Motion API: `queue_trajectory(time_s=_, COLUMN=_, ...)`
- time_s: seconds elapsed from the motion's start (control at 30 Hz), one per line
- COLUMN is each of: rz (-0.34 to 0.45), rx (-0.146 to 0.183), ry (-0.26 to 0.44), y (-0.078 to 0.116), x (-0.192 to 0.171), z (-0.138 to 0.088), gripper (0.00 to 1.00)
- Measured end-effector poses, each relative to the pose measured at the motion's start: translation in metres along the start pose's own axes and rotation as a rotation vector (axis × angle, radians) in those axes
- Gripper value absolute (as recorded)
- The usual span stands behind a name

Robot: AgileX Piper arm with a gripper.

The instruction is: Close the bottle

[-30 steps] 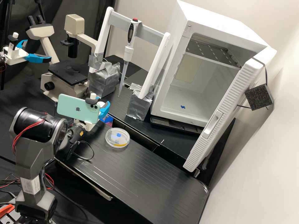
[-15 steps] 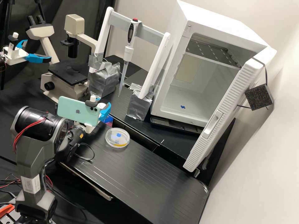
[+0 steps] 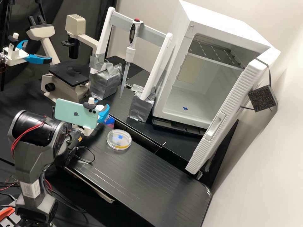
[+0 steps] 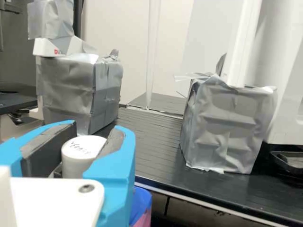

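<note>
Black bench (image 3: 139, 176), claw (image 3: 101, 109) gripping white cap (image 4: 76, 156), clear round dish (image 3: 117, 142) nearby

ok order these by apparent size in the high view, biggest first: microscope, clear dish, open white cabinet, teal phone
1. Open white cabinet
2. Microscope
3. Teal phone
4. Clear dish

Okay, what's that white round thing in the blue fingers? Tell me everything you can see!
The white round thing might be a bottle cap. It looks like smooth plastic, with straight sides and dark writing on its flat top. It sits roughly upright in the gripper, above the bench. The dark pads of the two blue fingers hold it from both sides. Its bottom is hidden, so I can't tell what's under it.
</note>
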Motion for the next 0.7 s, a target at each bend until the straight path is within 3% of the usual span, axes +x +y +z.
queue_trajectory(time_s=0.7, rz=0.005, rx=0.005, ry=-0.026, y=0.009, x=0.013, z=0.004, gripper=0.00)
